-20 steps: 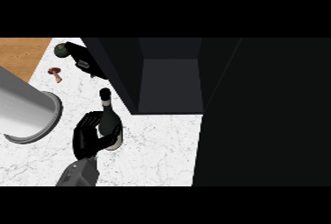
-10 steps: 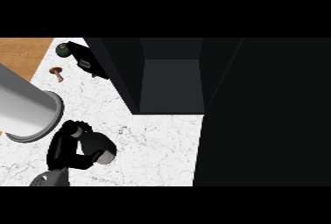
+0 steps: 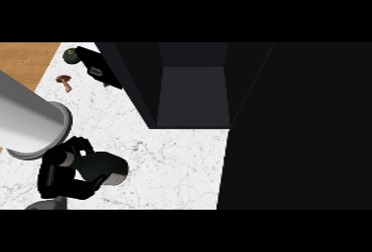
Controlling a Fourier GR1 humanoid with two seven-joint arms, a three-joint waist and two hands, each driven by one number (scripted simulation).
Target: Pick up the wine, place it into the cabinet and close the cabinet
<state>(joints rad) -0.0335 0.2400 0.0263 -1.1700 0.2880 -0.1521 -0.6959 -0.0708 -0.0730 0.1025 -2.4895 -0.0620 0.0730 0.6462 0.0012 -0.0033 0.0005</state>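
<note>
wine bottle [image 3: 102, 168] held low over the white marble counter [image 3: 174, 167], lower left, base to the right; black hand [image 3: 64, 173] curled round it; which hand, can't tell. open dark cabinet [image 3: 193, 93] up-centre, nothing visible inside. grey cylinder [image 3: 29, 125] at left edge

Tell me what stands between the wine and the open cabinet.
Nothing visible does. The left hand is curled round the wine bottle, and only bare marble counter lies between it and the cabinet's open compartment.
</note>
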